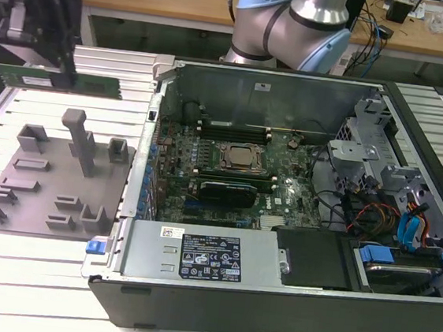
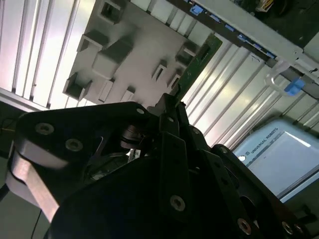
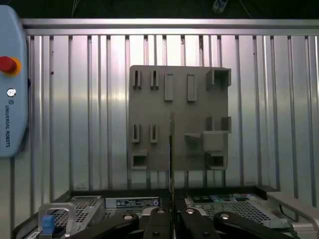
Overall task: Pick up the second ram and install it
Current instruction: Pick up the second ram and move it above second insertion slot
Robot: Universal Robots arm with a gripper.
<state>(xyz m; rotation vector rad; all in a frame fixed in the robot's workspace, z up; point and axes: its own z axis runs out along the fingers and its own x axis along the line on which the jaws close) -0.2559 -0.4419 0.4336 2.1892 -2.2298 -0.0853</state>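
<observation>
my gripper (image 1: 61, 70): clenched on the second ram (image 1: 95, 86), mid-length
where: held level above the grey plate (image 1: 49, 182), well apart from the pc case (image 1: 271, 298)
handling: light, stiff, fragile I reckon; pinch flat faces, don't flex

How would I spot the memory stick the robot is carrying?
Start at the open computer case; beside it, on the exterior view's left, lies a grey plate with upright blocks. Above that plate the gripper holds the second ram level: a thin green strip in mid-air, unlike the grey blocks below.

Bright overhead light w/ some glare
</observation>
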